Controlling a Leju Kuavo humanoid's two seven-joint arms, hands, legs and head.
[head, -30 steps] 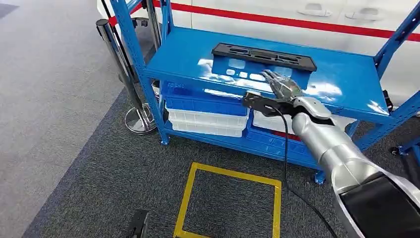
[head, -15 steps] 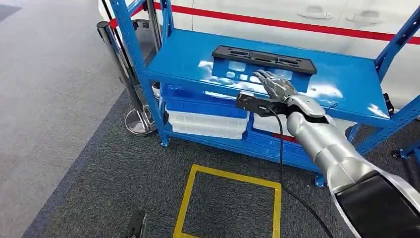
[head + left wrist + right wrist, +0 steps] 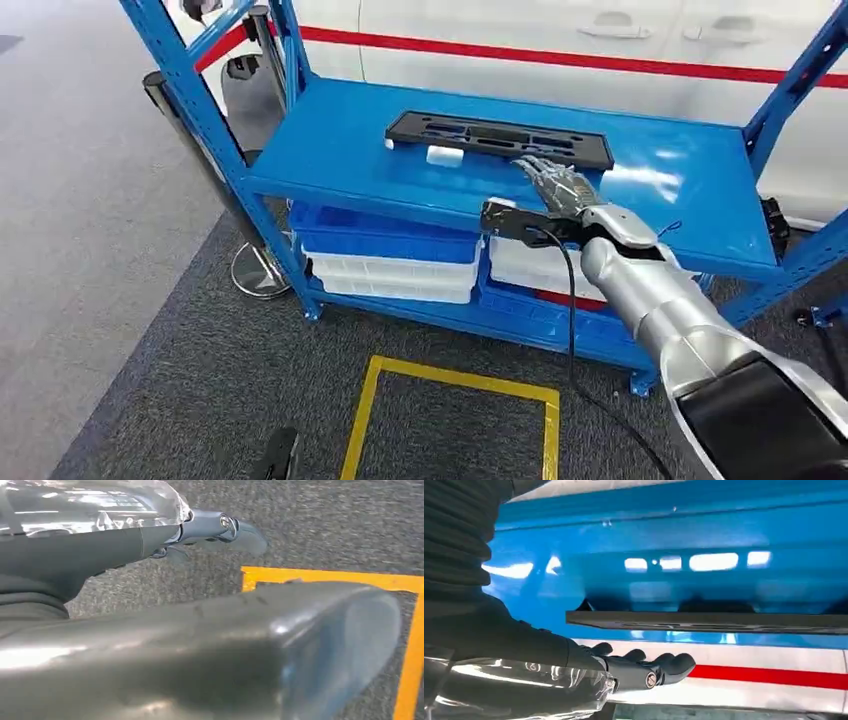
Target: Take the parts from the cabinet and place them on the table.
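A long black plastic part (image 3: pixel 500 138) lies flat on the top shelf of the blue cabinet (image 3: pixel 340 160). My right hand (image 3: pixel 555 185) reaches over the shelf's front edge with its fingers stretched out and apart, holding nothing, its tips just short of the part's near edge. In the right wrist view the part (image 3: pixel 724 621) runs as a thin dark strip beyond the right hand (image 3: pixel 644 669). My left hand (image 3: pixel 215 527) hangs over the grey carpet, fingers loose and holding nothing.
Blue and white bins (image 3: pixel 400 250) fill the lower shelf. A metal stanchion (image 3: pixel 215 190) stands by the cabinet's left post. A yellow tape square (image 3: pixel 450 420) marks the carpet in front. A white car body with a red stripe (image 3: pixel 560 55) is behind the cabinet.
The camera has moved, shifting the whole cabinet left and down in the picture. My right hand has reached a little further over the shelf toward the black part.
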